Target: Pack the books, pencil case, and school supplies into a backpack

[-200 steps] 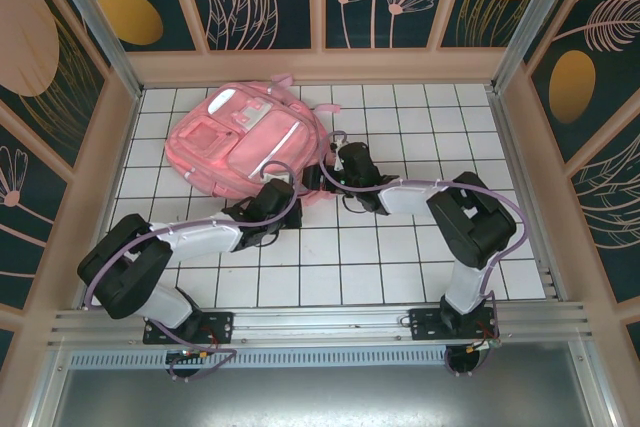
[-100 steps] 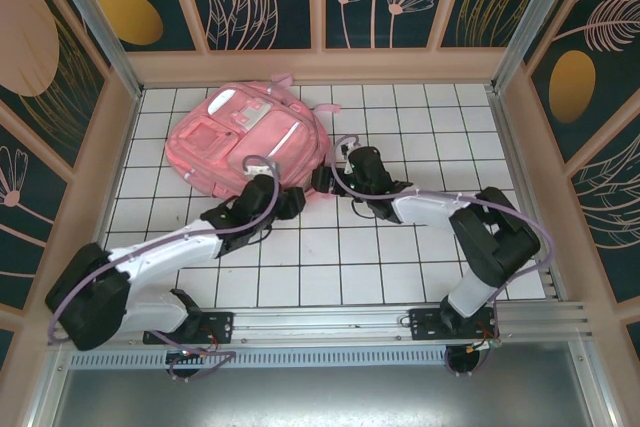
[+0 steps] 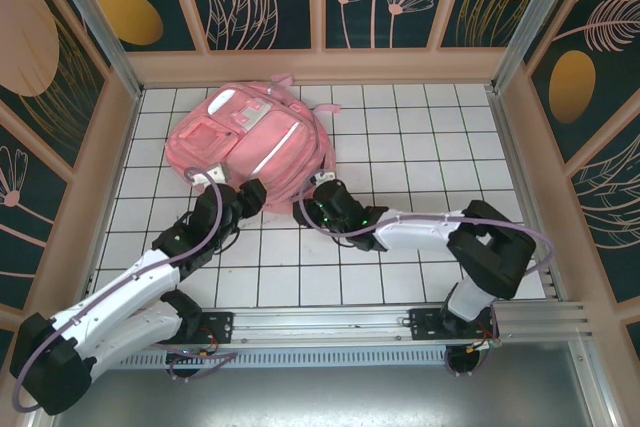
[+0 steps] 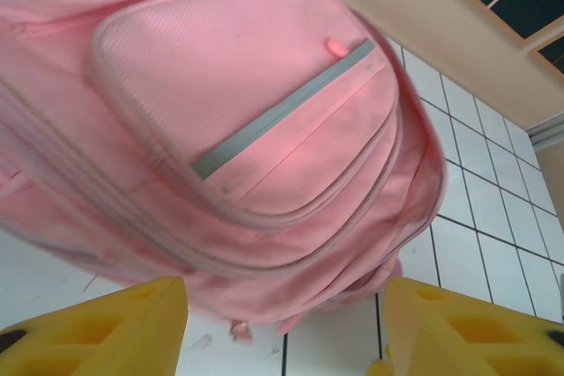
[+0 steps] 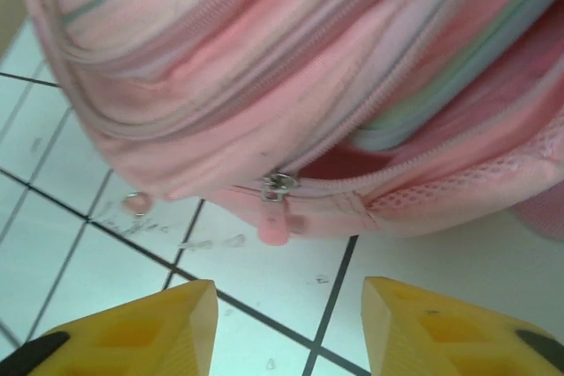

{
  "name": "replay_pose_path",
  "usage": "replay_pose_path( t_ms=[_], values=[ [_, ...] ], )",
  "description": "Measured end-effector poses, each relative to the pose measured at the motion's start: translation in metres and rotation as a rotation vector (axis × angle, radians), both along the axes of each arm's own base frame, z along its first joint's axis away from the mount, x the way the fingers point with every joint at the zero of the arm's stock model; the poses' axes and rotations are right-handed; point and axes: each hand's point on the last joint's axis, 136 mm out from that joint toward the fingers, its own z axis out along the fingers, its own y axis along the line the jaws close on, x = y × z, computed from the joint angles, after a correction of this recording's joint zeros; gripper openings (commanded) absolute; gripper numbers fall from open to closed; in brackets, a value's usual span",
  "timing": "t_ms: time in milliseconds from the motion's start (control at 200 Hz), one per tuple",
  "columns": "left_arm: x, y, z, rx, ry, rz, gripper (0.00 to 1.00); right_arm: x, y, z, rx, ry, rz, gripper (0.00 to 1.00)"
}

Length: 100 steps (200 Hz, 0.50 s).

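The pink backpack [image 3: 250,142] lies flat at the back left of the table, front pockets up. In the top view my left gripper [image 3: 248,194] is at its near edge, and my right gripper [image 3: 306,209] is just off its near right corner. Seen from the left wrist, the backpack [image 4: 264,129] lies just beyond my open left gripper [image 4: 282,341], which holds nothing. Seen from the right wrist, my right gripper [image 5: 286,328] is open and empty over the tiles. It sits just short of a pink zipper pull [image 5: 275,217] on a partly open zipper. The books, pencil case and school supplies are out of view.
The white gridded tabletop [image 3: 420,147] stretches to the right of the backpack. Wooden rails and patterned walls [image 3: 320,62] close in the back and sides. A small metal ring [image 5: 137,202] lies on the tiles by the backpack's edge.
My left gripper has opened and drawn back leftward along the backpack's near edge. My right gripper has moved toward me, down to the near right corner, and its jaws have narrowed.
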Motion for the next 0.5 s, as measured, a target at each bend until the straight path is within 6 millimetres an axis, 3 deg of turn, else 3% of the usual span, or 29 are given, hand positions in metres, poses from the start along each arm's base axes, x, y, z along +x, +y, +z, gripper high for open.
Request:
replay_pose_path(
  t_ms=[95,220,500],
  values=[
    [-0.007,0.005,-0.007,0.003,0.014,0.004,0.61,0.0,0.012,-0.016,-0.063,-0.002,-0.021,0.36],
    [-0.013,0.012,-0.007,-0.004,0.01,0.014,0.62,-0.001,0.03,-0.026,-0.108,-0.011,-0.036,0.36],
    [-0.02,0.019,-0.011,-0.016,0.004,0.03,0.65,0.012,0.04,-0.036,-0.189,-0.026,-0.083,0.35]
  ],
)
